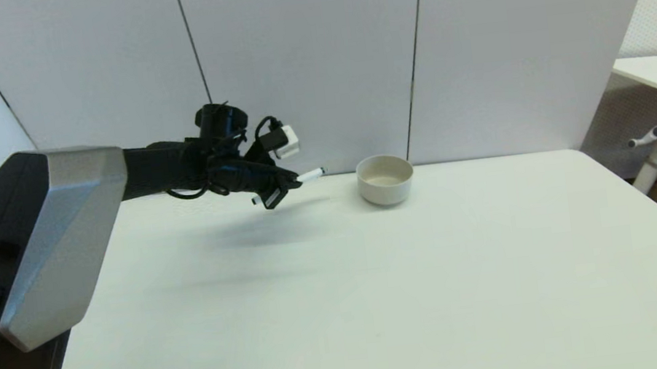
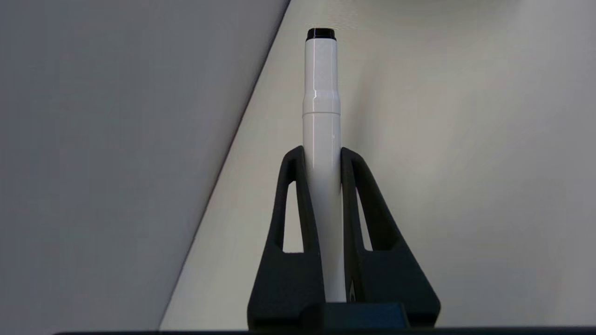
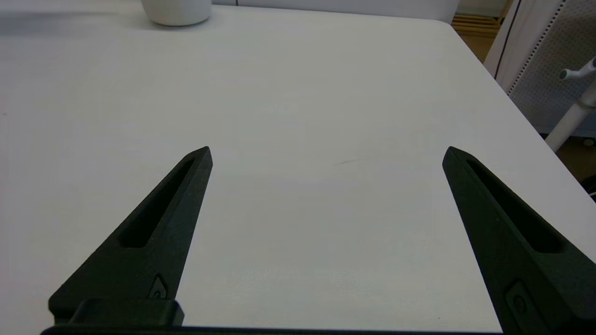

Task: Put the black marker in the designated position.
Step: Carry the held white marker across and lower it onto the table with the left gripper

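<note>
My left gripper hangs above the far left part of the table, shut on the black marker. The pen is a slim white barrel with black tips, and it sticks out of the fingers toward the bowl. In the left wrist view the black marker runs straight out between the two fingers of my left gripper, over the white tabletop near the wall panel. My right gripper is open, low over the near right part of the table, with nothing between its fingers. It does not show in the head view.
A small white bowl stands at the table's far edge, right of the marker's tip; the bowl also shows in the right wrist view. Grey panels close off the back. The table's right edge drops toward another desk.
</note>
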### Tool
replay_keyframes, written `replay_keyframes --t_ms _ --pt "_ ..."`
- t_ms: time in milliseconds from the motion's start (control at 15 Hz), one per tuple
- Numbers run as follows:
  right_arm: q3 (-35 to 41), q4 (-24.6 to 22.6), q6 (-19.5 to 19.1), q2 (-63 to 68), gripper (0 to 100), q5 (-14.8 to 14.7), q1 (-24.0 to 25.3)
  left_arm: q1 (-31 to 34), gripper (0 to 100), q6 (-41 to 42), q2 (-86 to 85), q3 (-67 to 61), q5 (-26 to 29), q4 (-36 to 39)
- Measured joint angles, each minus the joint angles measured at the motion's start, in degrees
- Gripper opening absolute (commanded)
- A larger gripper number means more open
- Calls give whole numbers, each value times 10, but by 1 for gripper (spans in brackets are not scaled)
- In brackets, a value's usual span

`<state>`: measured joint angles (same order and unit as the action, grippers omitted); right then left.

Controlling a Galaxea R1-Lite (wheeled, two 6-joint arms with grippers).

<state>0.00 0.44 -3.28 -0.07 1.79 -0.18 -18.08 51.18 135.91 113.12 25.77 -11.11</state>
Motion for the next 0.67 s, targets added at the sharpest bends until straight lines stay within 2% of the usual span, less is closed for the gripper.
replay_keyframes --t_ms 333,667 --pt "0 0 0 0 100 0 0 20 0 62 29 1 26 23" --pt "0 0 0 0 100 0 0 23 0 82 40 1 42 23"
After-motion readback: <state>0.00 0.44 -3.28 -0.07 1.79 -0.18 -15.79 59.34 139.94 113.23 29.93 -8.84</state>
